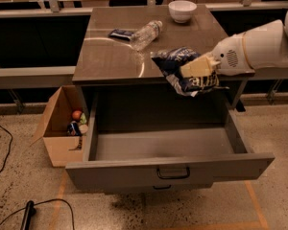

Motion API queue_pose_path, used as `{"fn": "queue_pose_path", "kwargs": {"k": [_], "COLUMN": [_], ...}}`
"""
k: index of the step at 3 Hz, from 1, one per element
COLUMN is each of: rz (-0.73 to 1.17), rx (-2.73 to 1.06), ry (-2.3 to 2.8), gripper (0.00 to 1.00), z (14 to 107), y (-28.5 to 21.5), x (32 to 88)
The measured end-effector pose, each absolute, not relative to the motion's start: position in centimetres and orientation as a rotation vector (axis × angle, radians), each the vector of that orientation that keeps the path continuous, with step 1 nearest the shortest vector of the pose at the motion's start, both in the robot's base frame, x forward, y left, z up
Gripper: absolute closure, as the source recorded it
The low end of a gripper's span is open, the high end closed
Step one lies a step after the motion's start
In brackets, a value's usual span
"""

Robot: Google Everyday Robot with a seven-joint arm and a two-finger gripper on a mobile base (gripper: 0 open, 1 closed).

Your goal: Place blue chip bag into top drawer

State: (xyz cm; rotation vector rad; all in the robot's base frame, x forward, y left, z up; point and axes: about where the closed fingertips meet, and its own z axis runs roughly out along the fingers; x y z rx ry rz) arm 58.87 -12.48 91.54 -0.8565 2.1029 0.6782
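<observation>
The blue chip bag (182,67), crumpled navy foil with white lettering, hangs in my gripper (194,70) at the cabinet top's front edge, above the back of the top drawer. The gripper's cream fingers are shut on the bag; the white arm reaches in from the right. The top drawer (168,164) is pulled fully open below, grey metal, with a dark bail handle (173,173) centred on its front. Nothing shows inside it.
On the cabinet top (110,56) lie a clear water bottle (145,33), a small flat dark blue packet (121,33) and a white bowl (182,11). A cardboard box (62,128) with small items stands on the floor at left. A black cable (24,214) lies front left.
</observation>
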Motion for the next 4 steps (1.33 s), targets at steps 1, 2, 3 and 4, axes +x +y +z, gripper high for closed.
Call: {"fn": "queue_pose_path", "kwargs": {"k": [1, 2, 3, 4], "rz": [0.73, 0.743, 0.728, 0.711], "rx": [-0.778, -0.766, -0.828, -0.893], "ry": [2.209, 2.278, 2.297, 2.302], "gripper": [1.0, 1.0, 1.0, 1.0], "z": [88.6, 85.5, 81.4, 77.1], "y": [-12.3, -12.2, -11.8, -11.5], "x": [55.2, 52.1, 51.9, 53.6]}}
